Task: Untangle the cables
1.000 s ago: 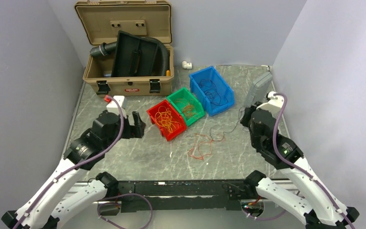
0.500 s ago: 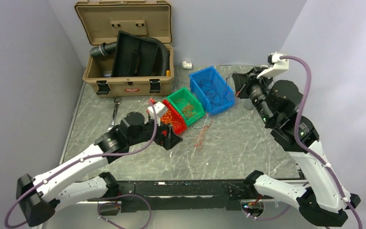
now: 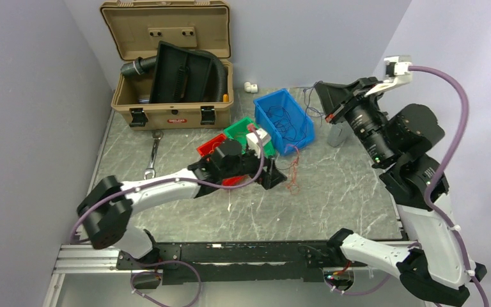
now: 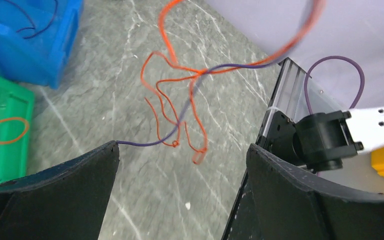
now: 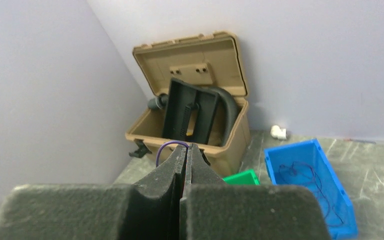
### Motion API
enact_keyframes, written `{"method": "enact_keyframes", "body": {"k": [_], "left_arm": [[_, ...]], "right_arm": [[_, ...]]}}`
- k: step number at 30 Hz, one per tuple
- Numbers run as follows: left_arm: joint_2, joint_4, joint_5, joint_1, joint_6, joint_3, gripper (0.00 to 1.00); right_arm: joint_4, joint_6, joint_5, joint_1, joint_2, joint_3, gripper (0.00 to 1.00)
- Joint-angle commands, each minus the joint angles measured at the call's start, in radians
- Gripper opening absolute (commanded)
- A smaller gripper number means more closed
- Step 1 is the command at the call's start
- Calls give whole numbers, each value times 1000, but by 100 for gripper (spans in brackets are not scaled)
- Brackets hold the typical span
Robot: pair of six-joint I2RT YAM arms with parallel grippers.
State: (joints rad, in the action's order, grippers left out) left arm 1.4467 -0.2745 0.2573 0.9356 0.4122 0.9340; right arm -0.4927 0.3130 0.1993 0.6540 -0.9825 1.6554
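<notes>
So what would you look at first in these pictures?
The right gripper, up high to the right of the blue bin, is pinched shut on a thin purple wire. Near the middle of the table, the left gripper gapes open facing a tangle of orange wires. At the back stands an open tan case.

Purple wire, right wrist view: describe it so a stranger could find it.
Find the open tan case at the back wall. In front, the shut right gripper pinches the purple wire, looping above its fingertips. It is hair-thin, unlike the case's thick black hose.
</notes>
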Motion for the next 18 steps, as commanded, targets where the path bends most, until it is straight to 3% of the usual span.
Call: {"method": "enact_keyframes", "body": {"k": [1, 4, 7, 9, 11, 14, 18], "left_arm": [[129, -223, 29, 28, 79, 72, 100], [223, -284, 57, 49, 124, 133, 96], [299, -266, 83, 68, 155, 200, 83], [333, -302, 104, 71, 184, 196, 69], [349, -317, 90, 70, 212, 163, 55], [336, -306, 53, 69, 201, 76, 45], [271, -273, -14, 69, 189, -88, 24]], "right_arm": [[75, -22, -6, 1, 10, 85, 0], [83, -24, 4, 1, -3, 125, 0], [79, -25, 14, 1, -16, 164, 0], [86, -32, 29, 1, -17, 176, 0], [92, -47, 61, 0, -18, 190, 0], [93, -88, 154, 1, -32, 242, 0], [136, -156, 262, 0, -37, 277, 0]]}}
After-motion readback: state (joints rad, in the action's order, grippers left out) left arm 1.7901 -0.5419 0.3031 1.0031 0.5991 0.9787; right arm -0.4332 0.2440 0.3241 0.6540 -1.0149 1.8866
